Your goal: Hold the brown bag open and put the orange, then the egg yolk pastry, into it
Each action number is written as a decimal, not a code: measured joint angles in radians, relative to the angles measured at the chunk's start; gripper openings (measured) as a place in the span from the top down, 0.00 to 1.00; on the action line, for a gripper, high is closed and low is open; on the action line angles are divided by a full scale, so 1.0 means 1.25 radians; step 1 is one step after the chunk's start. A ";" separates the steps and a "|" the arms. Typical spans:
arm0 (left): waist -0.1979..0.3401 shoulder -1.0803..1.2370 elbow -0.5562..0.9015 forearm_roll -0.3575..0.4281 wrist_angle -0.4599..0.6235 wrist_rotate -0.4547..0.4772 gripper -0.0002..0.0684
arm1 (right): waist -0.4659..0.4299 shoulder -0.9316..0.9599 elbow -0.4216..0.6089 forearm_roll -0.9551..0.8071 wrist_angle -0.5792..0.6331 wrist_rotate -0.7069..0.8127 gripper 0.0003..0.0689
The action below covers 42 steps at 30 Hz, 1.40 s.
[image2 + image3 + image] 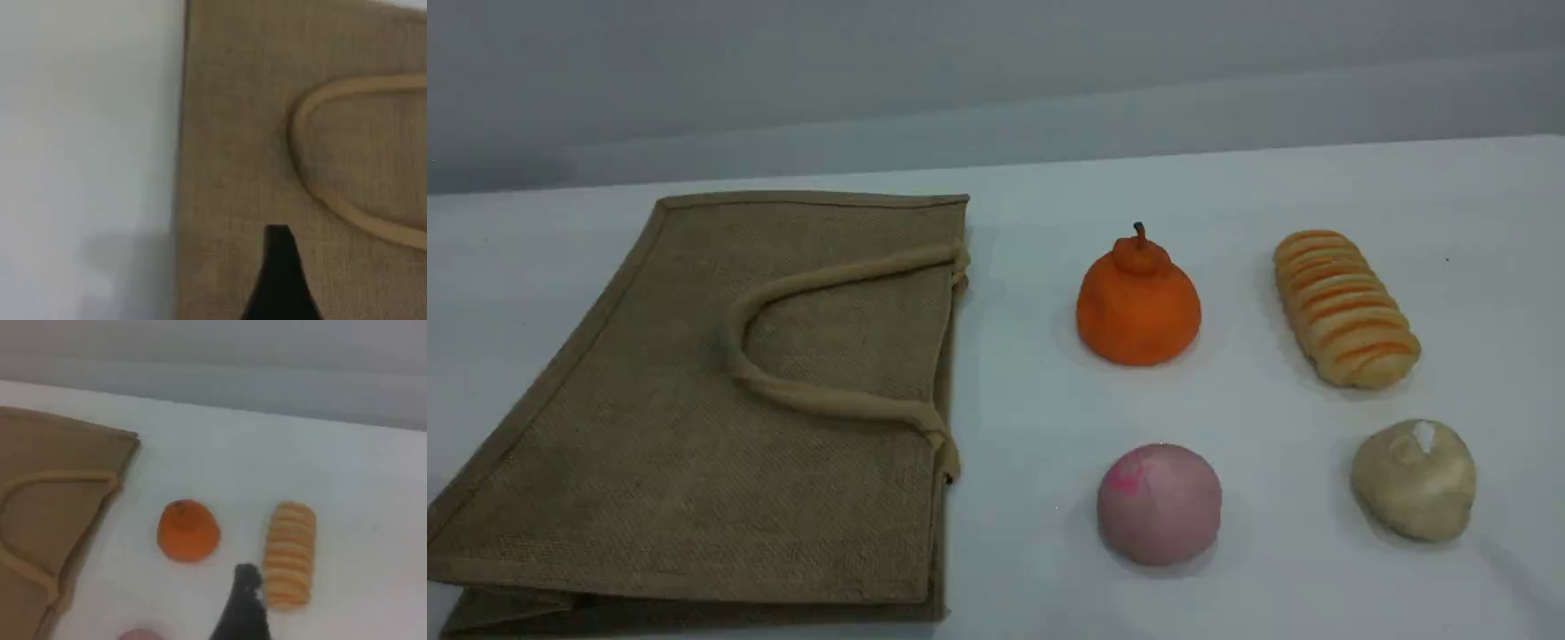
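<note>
Nearest the camera on the white table (1316, 196): one smooth, matte pink ball (1159, 504), and to its right one pastry (1414, 480), pale cream, lumpy, with a small white spot on top. The two sat apart, both well right of the bag.

One bag (720, 409) lay flat along the table's left side. It was coarse tan jute with a stitched border; its open edge faced the foods. One lighter, rope-like handle (783, 289) curved across its upper face.

Farther back: one orange (1137, 302), bright, pear-shaped, with a knobbed top and short stem, beside the bag's far corner. To its right lay one long bread roll (1344, 308), ridged with orange stripes.

Left gripper (279, 277): one dark fingertip over the weave, jaws spread wide, nothing held. Right gripper (245, 603): one dark fingertip between orange and roll, jaws fully spread, empty.
</note>
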 joint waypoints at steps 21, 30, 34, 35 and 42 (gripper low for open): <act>-0.137 0.506 -0.230 -0.002 -0.096 -0.012 0.32 | 0.000 0.080 0.000 -0.002 -0.042 -0.002 0.17; -0.152 0.649 -0.279 -0.001 -0.109 -0.077 0.32 | 0.000 0.080 0.000 -0.002 -0.042 -0.002 0.17; -0.152 0.681 -0.279 0.000 -0.112 -0.080 0.32 | 0.000 0.080 0.000 -0.002 -0.042 -0.002 0.17; -0.152 0.686 -0.279 0.001 -0.111 -0.088 0.32 | 0.000 0.080 0.000 -0.002 -0.042 -0.002 0.17; -0.152 0.689 -0.279 0.006 -0.106 -0.104 0.32 | 0.000 0.079 0.000 -0.002 -0.040 -0.002 0.17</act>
